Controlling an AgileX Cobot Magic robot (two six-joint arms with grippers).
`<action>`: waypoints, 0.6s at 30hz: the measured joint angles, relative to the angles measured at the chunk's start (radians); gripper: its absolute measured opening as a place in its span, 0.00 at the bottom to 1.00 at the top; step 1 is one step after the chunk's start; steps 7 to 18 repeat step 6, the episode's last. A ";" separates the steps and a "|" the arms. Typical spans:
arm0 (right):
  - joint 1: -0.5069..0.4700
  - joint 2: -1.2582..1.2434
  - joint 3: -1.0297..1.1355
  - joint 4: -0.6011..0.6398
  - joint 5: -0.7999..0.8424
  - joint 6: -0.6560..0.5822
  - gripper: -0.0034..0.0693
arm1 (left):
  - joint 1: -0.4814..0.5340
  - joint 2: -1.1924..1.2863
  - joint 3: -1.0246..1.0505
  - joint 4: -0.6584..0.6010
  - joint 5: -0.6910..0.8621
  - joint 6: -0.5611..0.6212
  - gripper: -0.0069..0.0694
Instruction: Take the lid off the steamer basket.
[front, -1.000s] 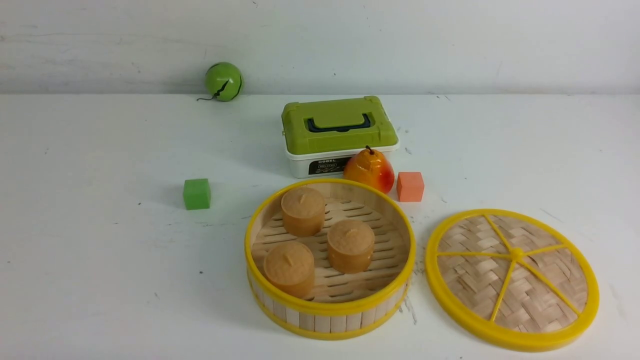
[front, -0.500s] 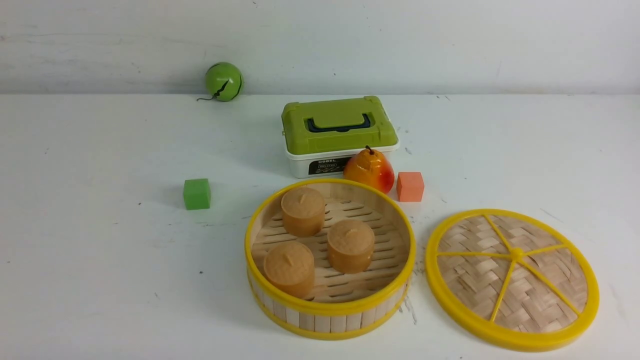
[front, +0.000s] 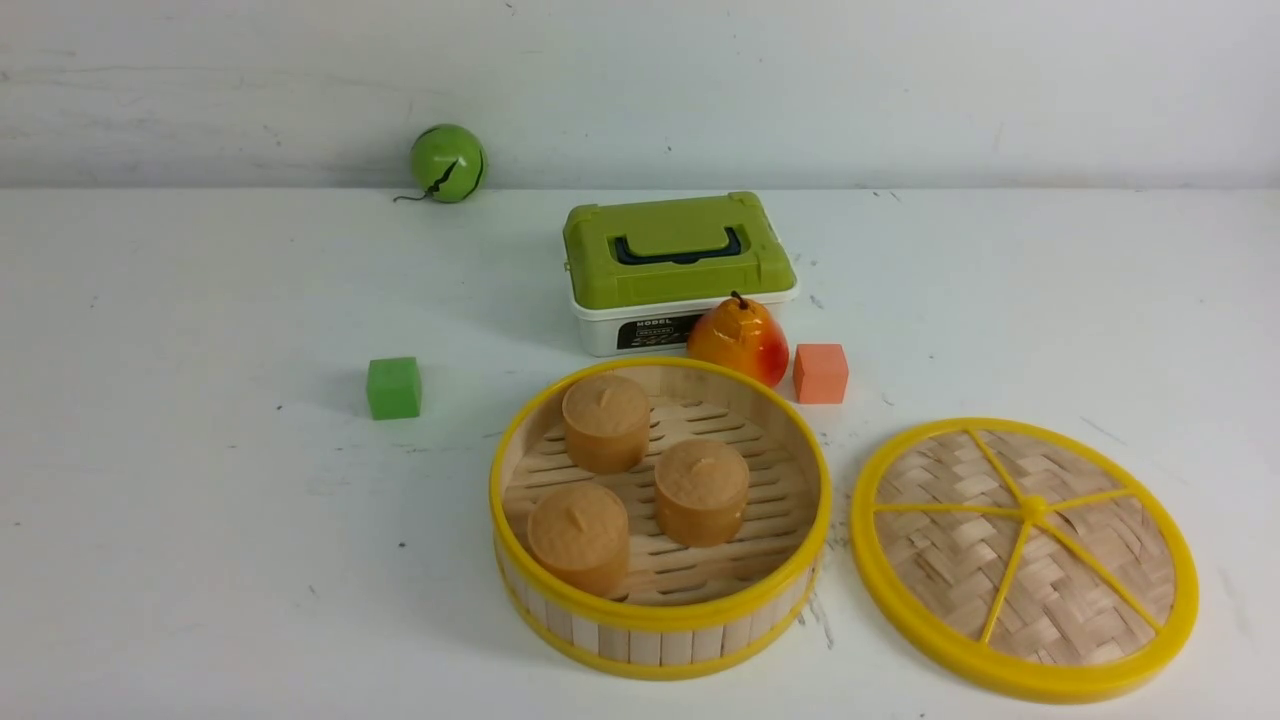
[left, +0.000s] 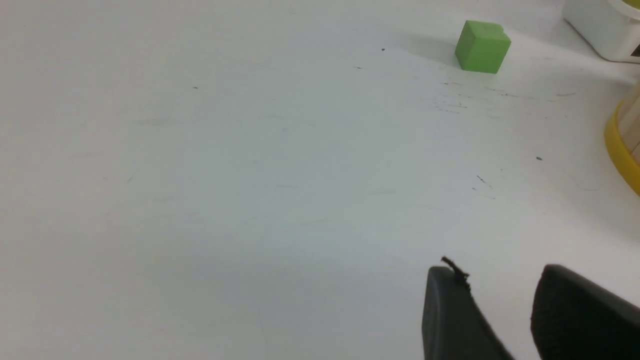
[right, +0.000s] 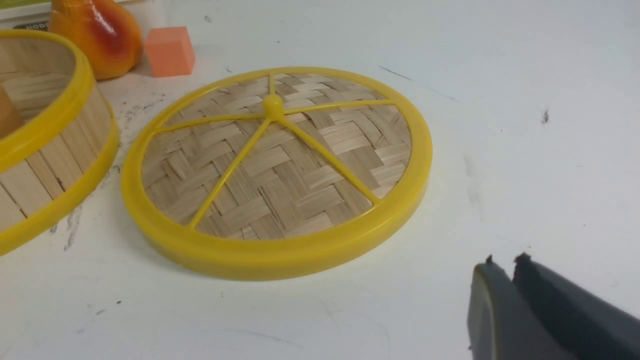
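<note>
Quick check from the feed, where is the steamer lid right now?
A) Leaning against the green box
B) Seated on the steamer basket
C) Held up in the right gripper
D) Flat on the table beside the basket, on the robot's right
D: the lid lies flat on the table to the right of the open steamer basket, apart from it, and nothing grips it.

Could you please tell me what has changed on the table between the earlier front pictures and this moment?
Nothing visibly changed in the front view. The lid lies flat on the table to the right of the open steamer basket, apart from it, as before. The three brown buns in the basket, the pear, the green box, both cubes and the green ball kept their places. No arm shows there.
</note>
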 joint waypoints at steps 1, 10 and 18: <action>0.000 0.000 0.000 0.000 0.000 0.000 0.13 | 0.000 0.000 0.000 0.000 0.000 0.000 0.40; 0.000 0.000 0.000 0.000 0.000 0.000 0.13 | 0.000 0.000 0.000 0.000 0.000 0.000 0.40; 0.000 0.000 0.000 0.000 0.000 0.000 0.13 | 0.000 0.000 0.000 0.000 0.000 0.000 0.40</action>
